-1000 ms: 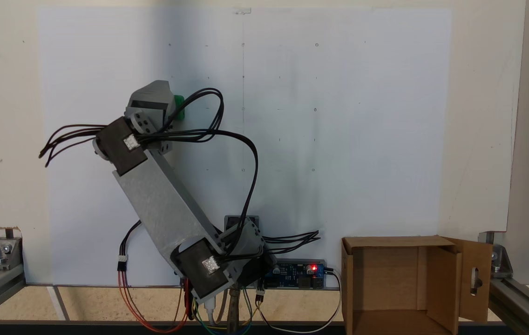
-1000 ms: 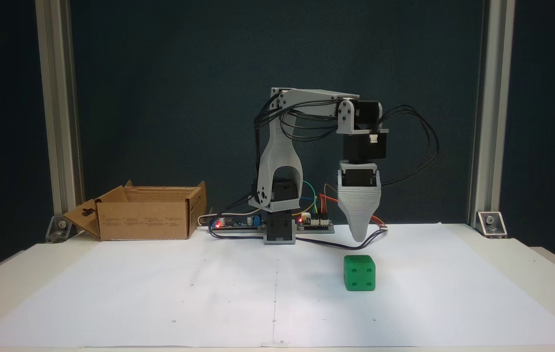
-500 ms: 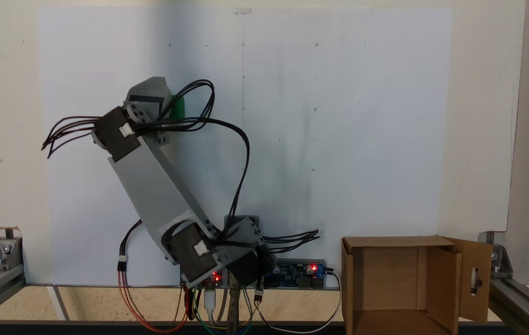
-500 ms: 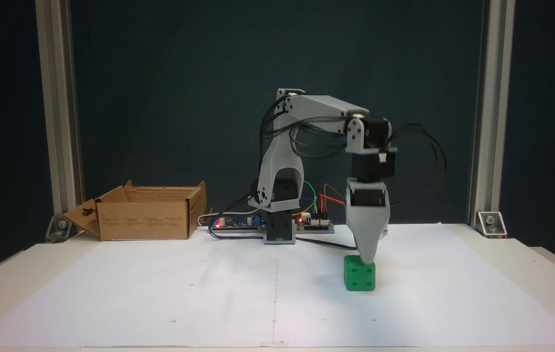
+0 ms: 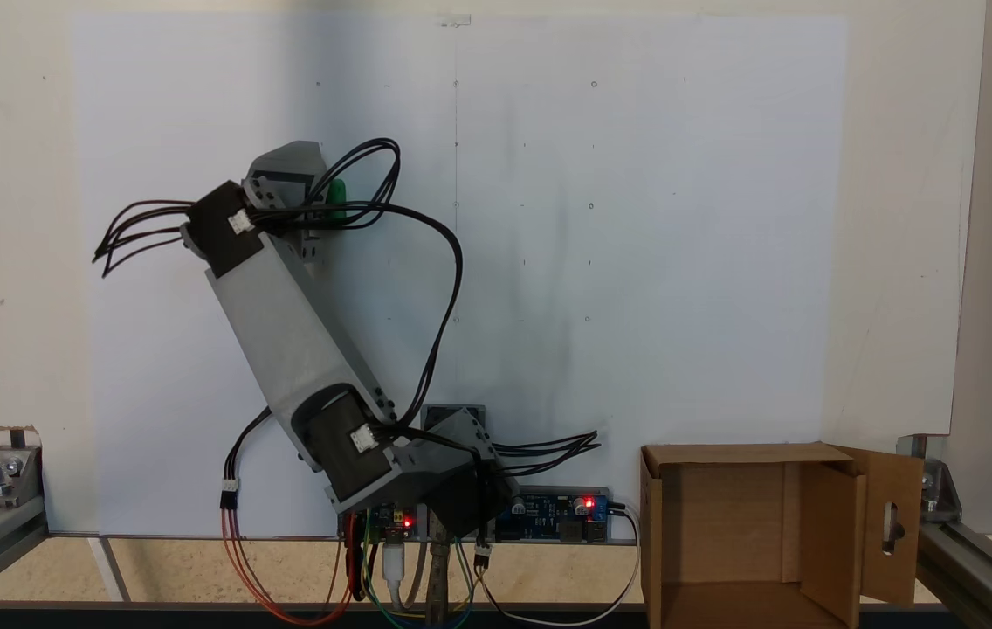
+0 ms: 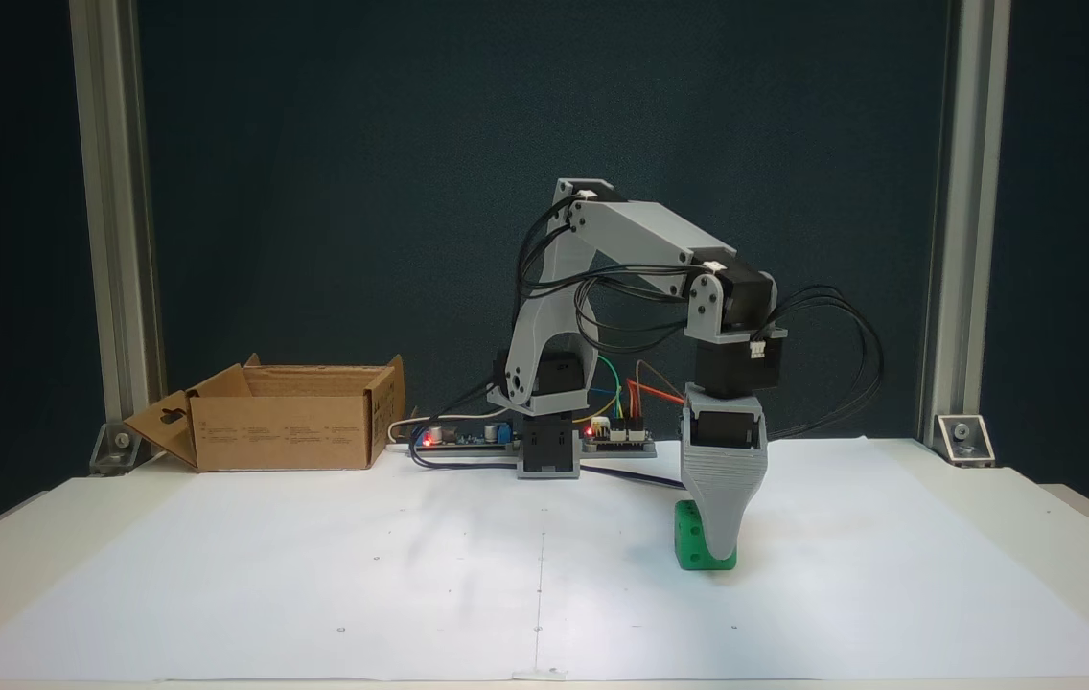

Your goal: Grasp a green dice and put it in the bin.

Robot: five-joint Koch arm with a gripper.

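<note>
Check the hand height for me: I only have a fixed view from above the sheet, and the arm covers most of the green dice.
Observer: In a fixed view, the hand is low. Its tip reaches almost down to the paper, right in front of the green dice.
Operator: Dice lifted?
Observer: No. It sits flat on the paper, with its base edge level.
Operator: Jaws closed on it?
Observer: No. One jaw's broad face points at this camera, covering the right part of the dice and hiding the other jaw.
</note>
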